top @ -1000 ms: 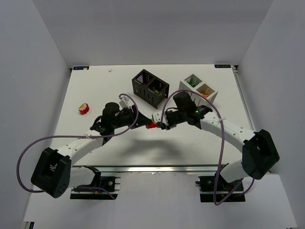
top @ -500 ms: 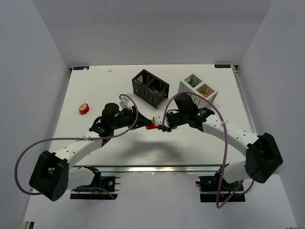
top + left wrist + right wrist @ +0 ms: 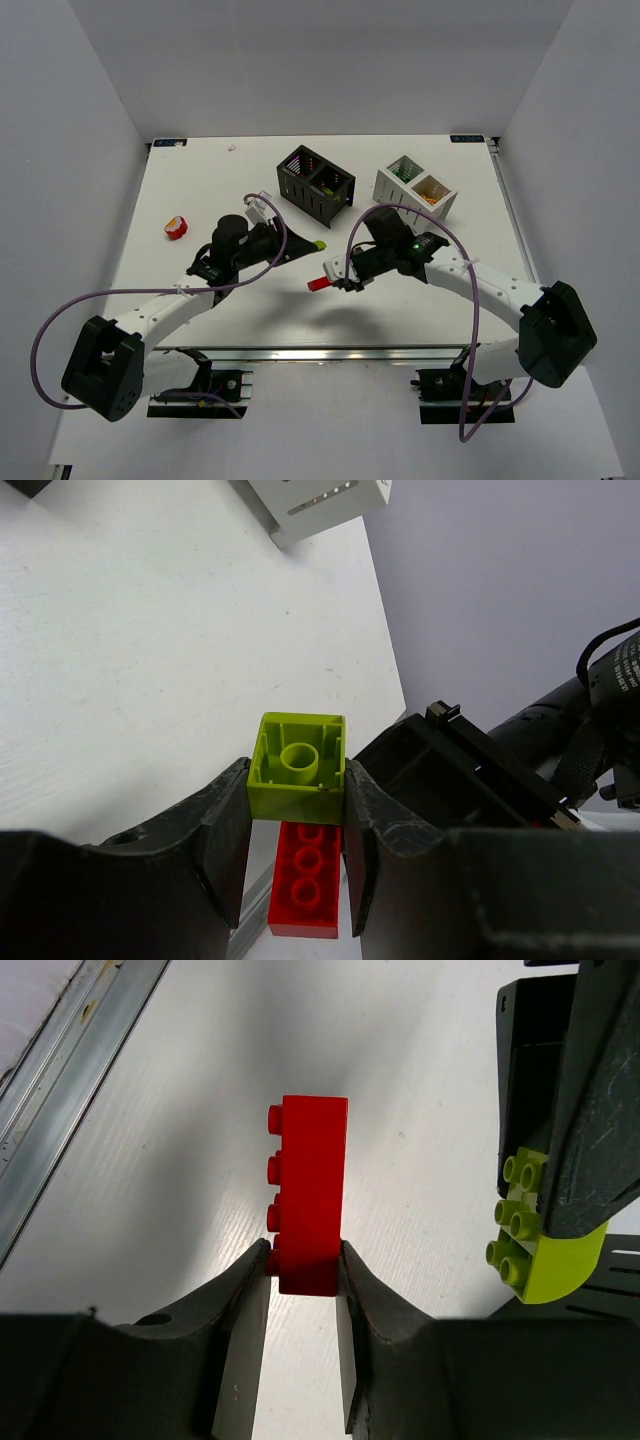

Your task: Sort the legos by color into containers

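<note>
My left gripper (image 3: 308, 244) is shut on a lime-green brick (image 3: 297, 765), held above the table in front of the black bin (image 3: 317, 183). My right gripper (image 3: 328, 281) is shut on a long red brick (image 3: 309, 1192), held a little nearer and lower than the green one. The two bricks are apart; the green brick also shows in the right wrist view (image 3: 535, 1252) and the red one in the left wrist view (image 3: 308, 879). The white bin (image 3: 417, 186) stands right of the black one, with green and orange bricks inside. A red-and-yellow stack (image 3: 177, 227) lies at the left.
The table's near metal rail (image 3: 330, 353) runs along the front edge. White walls close in on both sides and the back. The two arms' purple cables loop over the table's front half.
The two grippers were together on one red-and-green stack in the middle. Now they have drawn apart: the left holds the green brick, the right has pulled the red brick down and nearer.
</note>
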